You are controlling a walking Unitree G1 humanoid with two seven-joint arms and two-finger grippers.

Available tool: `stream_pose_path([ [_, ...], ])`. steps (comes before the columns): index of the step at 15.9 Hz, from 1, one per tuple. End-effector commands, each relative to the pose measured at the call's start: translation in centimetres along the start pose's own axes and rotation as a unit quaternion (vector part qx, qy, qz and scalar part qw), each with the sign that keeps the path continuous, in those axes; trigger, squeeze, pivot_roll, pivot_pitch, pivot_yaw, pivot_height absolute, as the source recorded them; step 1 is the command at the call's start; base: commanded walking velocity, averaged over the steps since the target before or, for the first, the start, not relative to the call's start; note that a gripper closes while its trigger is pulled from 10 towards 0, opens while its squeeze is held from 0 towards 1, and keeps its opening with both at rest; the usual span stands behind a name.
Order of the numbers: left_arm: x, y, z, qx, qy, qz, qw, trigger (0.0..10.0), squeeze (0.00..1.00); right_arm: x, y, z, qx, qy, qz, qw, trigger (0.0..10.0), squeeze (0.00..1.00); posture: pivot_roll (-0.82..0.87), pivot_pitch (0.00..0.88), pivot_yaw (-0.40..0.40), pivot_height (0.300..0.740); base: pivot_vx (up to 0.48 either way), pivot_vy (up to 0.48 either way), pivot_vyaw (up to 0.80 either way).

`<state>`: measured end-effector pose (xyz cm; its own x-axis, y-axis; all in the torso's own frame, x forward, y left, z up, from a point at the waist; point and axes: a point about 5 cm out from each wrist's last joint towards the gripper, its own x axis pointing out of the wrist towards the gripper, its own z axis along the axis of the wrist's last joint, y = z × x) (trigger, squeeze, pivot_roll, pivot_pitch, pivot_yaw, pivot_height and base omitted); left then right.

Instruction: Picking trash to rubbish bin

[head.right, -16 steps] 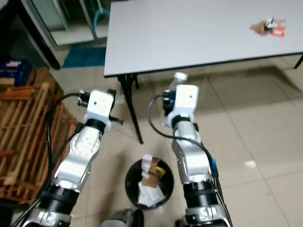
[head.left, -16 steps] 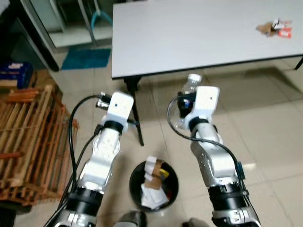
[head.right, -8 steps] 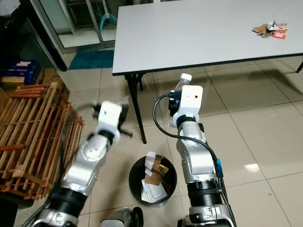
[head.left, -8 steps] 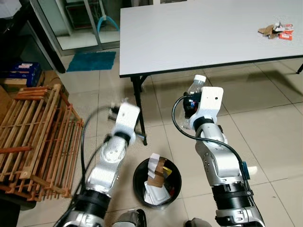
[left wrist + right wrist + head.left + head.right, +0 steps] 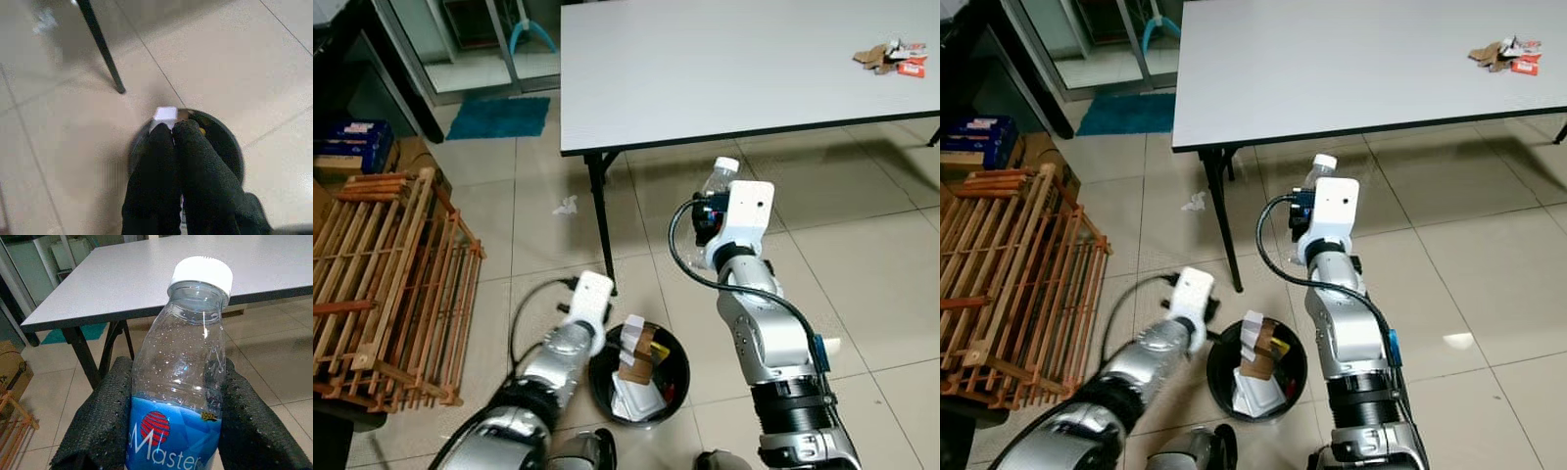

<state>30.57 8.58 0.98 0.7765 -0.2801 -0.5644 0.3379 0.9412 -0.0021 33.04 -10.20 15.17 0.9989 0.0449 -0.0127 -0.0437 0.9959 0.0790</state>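
Right fingers [image 5: 102,431] pinch bottle [image 5: 181,382] near table [image 5: 724,69]; left fingers [image 5: 161,161] pressed together (over bin [image 5: 672,364])

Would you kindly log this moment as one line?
right gripper: shut on bottle | left gripper: shut, over bin | bin: holds trash | table: scraps

Grey table [image 5: 724,59]: wrappers [image 5: 889,59] at far corner. Tiled floor [image 5: 862,245]: black bin [image 5: 674,392], wooden crate [image 5: 382,274], paper scrap [image 5: 566,205].

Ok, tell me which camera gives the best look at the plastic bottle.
The right wrist view: the bottle sits close up between the right end effector's fingers, white cap and blue label clear. Both eye views show its cap and neck past the wrist housing.
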Motion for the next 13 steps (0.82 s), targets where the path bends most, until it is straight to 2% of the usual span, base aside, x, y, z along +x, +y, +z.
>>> stream_pose_path([
  [1,0.1,-0.5,-0.9,-0.012,0.024,-0.019,0.999,10.0,0.0,-0.2,0.4,0.0,-0.004,0.003,0.002,1.0,10.0,0.0,-0.02,0.154,0.091,0.74,0.0,0.0,0.0],
  [4,0.2,-2.0,-2.1,0.005,0.059,-0.047,0.997,10.0,0.0,-0.3,0.4,-0.1,-0.002,0.003,0.002,1.0,10.0,0.0,-0.03,0.149,0.097,0.74,0.0,0.0,0.0],
  [7,0.1,-2.3,-2.7,0.003,0.07,-0.048,0.996,10.0,0.0,-0.3,0.4,0.0,0.002,0.0,0.0,1.0,10.0,0.0,-0.03,0.141,0.1,0.74,0.0,0.0,0.0],
  [8,0.1,-2.2,-2.8,0.003,0.072,-0.048,0.996,10.0,0.4,-0.3,0.4,0.0,0.002,0.0,-0.001,1.0,10.0,0.0,-0.03,0.139,0.1,0.74,0.0,0.0,0.0],
  [9,0.0,-2.2,-2.9,0.002,0.074,-0.048,0.996,10.0,0.4,-0.3,0.4,0.0,0.002,0.0,-0.001,1.0,10.0,0.0,-0.03,0.139,0.1,0.74,0.0,0.0,0.0],
  [10,0.0,-2.1,-3.1,0.008,0.079,-0.049,0.996,10.0,1.0,-0.3,0.4,0.0,0.003,0.0,0.0,1.0,10.0,0.0,-0.03,0.129,0.102,0.74,0.0,0.0,0.0],
  [13,-0.1,-1.1,-3.2,0.027,0.081,-0.046,0.995,10.0,1.0,-0.5,0.9,-0.2,0.005,0.002,0.003,1.0,10.0,0.0,-0.03,0.12,0.113,0.74,0.0,0.0,0.0],
])
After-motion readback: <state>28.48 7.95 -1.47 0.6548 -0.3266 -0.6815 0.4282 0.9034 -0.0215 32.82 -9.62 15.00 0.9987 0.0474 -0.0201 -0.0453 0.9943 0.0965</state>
